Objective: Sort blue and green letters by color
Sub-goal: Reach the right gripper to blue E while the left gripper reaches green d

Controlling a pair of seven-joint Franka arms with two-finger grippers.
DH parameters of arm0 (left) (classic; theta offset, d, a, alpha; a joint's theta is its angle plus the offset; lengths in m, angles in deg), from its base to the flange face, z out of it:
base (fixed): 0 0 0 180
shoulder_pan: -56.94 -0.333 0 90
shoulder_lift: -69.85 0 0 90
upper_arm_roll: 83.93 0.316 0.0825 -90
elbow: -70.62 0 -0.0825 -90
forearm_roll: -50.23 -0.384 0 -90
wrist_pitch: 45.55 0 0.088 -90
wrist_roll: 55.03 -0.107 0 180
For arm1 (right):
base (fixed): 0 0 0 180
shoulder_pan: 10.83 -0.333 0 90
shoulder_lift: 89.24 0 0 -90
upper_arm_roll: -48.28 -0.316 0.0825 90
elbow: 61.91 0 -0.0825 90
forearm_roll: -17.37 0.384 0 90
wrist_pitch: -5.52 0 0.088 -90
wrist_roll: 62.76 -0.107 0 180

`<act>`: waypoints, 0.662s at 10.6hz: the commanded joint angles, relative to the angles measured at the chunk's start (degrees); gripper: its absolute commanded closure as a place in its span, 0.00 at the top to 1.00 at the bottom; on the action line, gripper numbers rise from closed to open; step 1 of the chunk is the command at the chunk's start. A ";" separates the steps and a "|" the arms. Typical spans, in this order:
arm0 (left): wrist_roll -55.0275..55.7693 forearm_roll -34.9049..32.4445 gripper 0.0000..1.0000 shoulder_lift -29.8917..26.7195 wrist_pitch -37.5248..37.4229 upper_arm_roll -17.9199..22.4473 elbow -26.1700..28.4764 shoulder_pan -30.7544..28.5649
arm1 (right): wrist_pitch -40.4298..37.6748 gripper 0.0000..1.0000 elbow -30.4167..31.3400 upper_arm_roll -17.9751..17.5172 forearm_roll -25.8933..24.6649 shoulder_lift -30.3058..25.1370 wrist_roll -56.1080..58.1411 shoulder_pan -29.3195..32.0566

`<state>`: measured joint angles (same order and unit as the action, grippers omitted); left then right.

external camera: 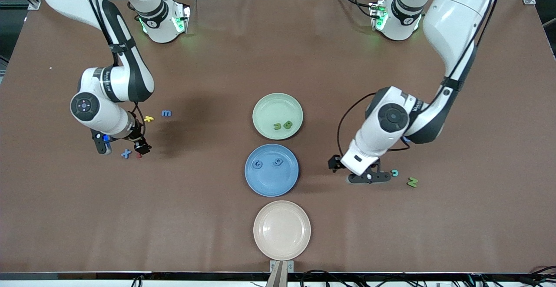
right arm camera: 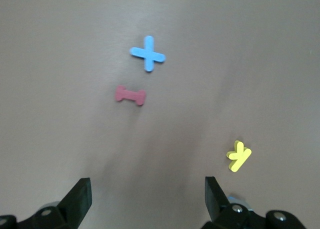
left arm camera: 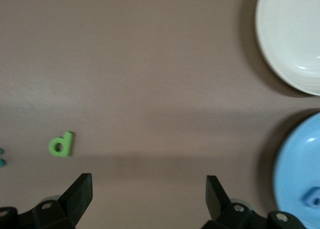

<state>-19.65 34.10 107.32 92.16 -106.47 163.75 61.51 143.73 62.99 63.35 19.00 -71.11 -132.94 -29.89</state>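
Blue letters on the plate: the G and the 9-like one lie side by side, apart, on the blue plate, dead centre of the front frame.
Blue letters loose: the m lies on the bare table toward the right arm's end; the X lies nearer the front camera than the m, lower in the frame.
Green letters on the plate: the hook and the B lie just beside each other on the pale green plate, directly above the blue plate in the frame.
Green letters loose: the N lies on the table toward the left arm's end. The p shows only in the left wrist view, flat on the brown top.
Odd ones: a yellow letter lies near the m, a red letter just beside the X, and a teal letter near the N.
Right gripper: right gripper is low over the table by the X, fingers spread wide, nothing between them. Its wrist view has the X, the red letter and the yellow letter all lying clear of the fingertips.
Left gripper: left gripper is low over the table beside the teal letter, fingers parted and empty. The p lies clear of its fingertips in the left wrist view.
Spare plate: a beige plate lies at the bottom centre of the frame, nearer the front camera than the blue plate.
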 commanded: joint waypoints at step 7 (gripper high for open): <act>-14.81 -6.72 1.00 4.98 -1.30 7.42 -1.82 -0.27 | 11.12 1.00 17.83 -6.43 -0.66 -9.24 -14.96 0.42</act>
<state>-33.59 28.40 110.32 91.49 -99.12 163.77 60.91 153.76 77.87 60.83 19.00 -77.24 -141.81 -29.81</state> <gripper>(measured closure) 0.000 0.000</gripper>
